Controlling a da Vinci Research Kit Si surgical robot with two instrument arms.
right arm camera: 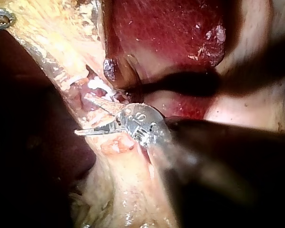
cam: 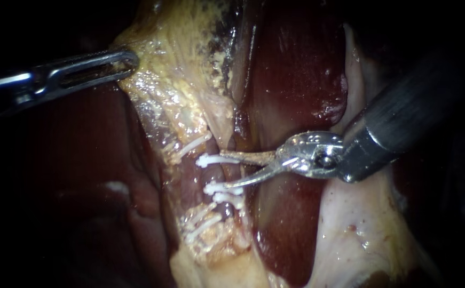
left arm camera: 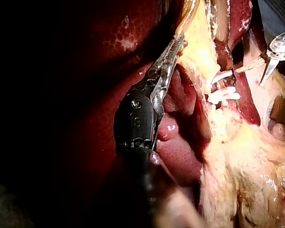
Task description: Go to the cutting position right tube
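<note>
Endoscope view: both instruments in frame, clipped tubes at centre.
Right tube (cam: 217,173): centre, runs near-to-far just right of the left tube (cam: 189,181), pinkish, partly sunk in yellow tissue (cam: 179,90).
Upper clip (cam: 213,159): white, across the right tube.
Lower clips (cam: 224,188): two white ones close together, nearer on the same tube.
Right instrument (cam: 231,169): shaft from the right, thin pointed blades, jaws spread wide, nothing gripped. Upper blade lies along the upper clip, lower blade ends just above the lower clips. Tips are at the tube's right side in the bare stretch between the clips; cannot tell if they touch it.
Left instrument (cam: 128,63): shaft from the left, far-left of the tubes, well apart from the right instrument. Jaws closed onto the edge of the yellow tissue.
Liver (cam: 296,64): dark red, right of the yellow tissue and behind the blades.
Pale tissue (cam: 349,229): under the right shaft, near right.
Right wrist view: blades open, clips just ahead of the tips.
Left wrist view: jaws narrow, pressed into the yellow tissue.
</note>
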